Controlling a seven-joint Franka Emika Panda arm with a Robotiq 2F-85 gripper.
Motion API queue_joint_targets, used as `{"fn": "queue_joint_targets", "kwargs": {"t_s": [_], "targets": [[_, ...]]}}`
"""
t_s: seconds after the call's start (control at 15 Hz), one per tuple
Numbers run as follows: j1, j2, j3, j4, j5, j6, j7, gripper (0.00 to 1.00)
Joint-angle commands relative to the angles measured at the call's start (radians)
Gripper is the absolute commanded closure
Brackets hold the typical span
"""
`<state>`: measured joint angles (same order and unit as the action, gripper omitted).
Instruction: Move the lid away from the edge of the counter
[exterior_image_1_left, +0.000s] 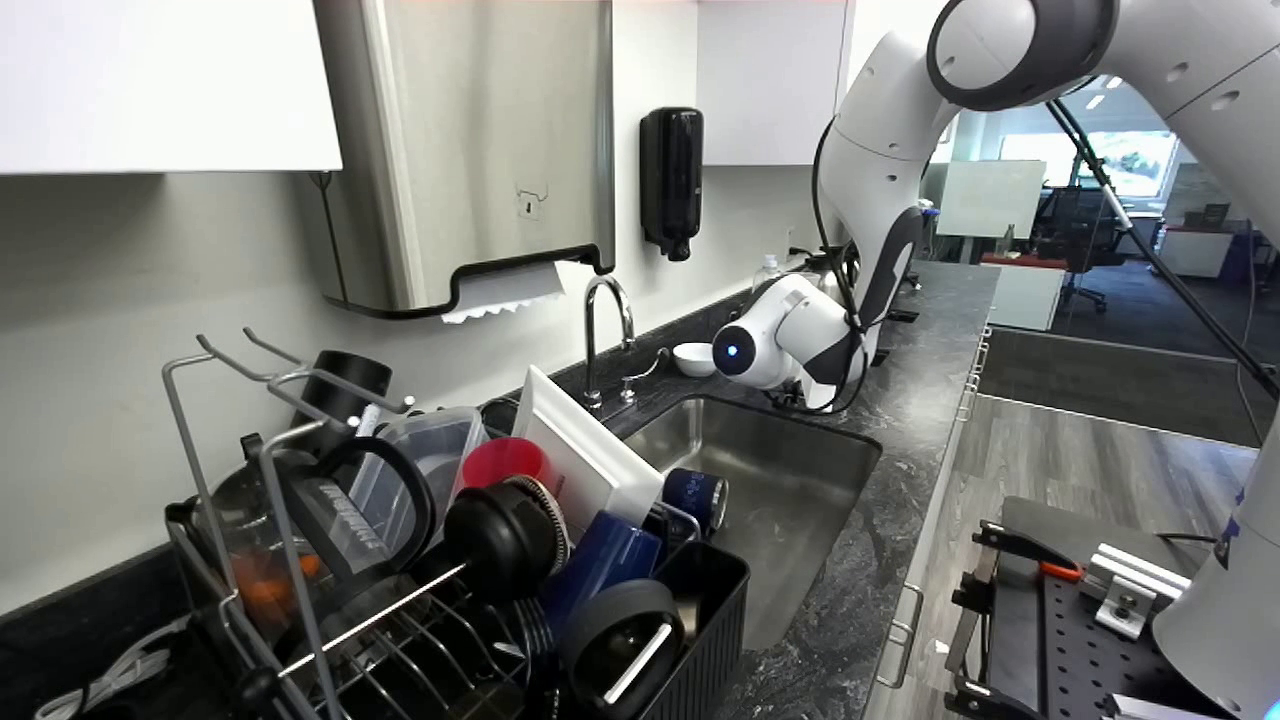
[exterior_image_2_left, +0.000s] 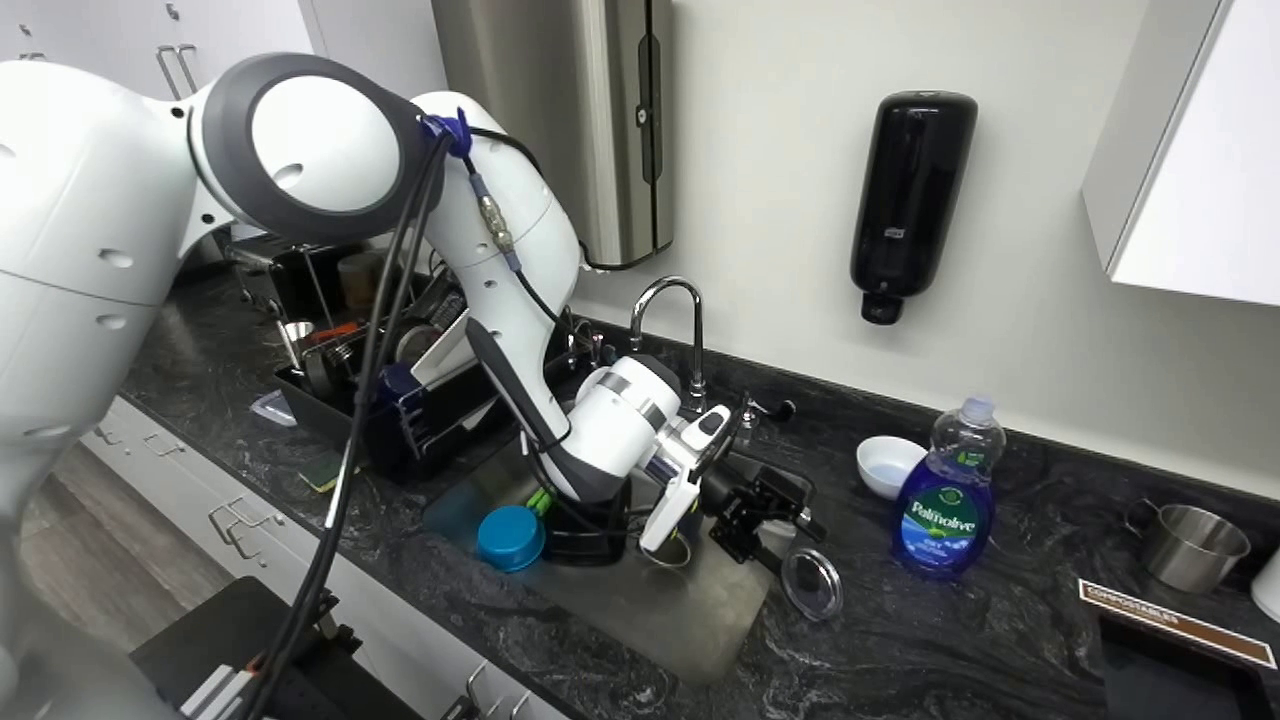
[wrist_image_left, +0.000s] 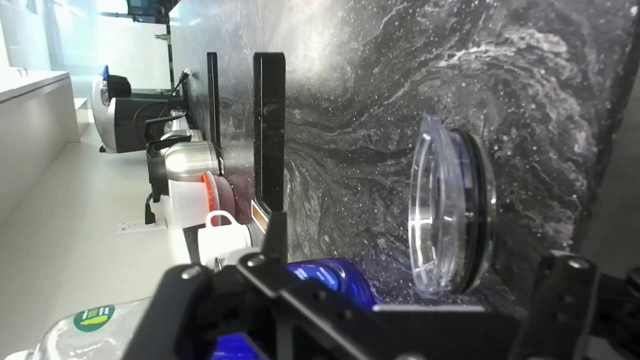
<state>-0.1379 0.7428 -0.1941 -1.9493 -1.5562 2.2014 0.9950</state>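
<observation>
The jaws stood wide, gripping nothing, presumably spread to clear the lid (wrist_image_left: 450, 215) that showed between them. It was on or just above the dark surface (wrist_image_left: 360, 190), near the sink (exterior_image_1_left: 790, 500), perhaps set inward so it would not slip.

In an exterior view, the camera looks down along the counter (exterior_image_1_left: 865, 570), dish rack (exterior_image_1_left: 440, 640) close at seven o'clock; in an exterior view, toward the wall (exterior_image_2_left: 780, 200). Both share the sink (exterior_image_2_left: 690, 620). The wrist view lies sideways, lid (wrist_image_left: 445, 215) near at three.
</observation>
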Motion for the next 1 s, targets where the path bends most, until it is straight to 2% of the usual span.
{"fn": "queue_joint_targets", "kwargs": {"t_s": [0.0,0.53,0.93], "targets": [[-0.027,-0.005,0.029,0.002,-0.018,-0.006,-0.004,0.00],[-0.037,-0.050,0.076,-0.024,0.002,0.059,-0.043,0.00],[-0.077,-0.120,0.105,-0.085,0.054,0.232,-0.157,0.00]]}}
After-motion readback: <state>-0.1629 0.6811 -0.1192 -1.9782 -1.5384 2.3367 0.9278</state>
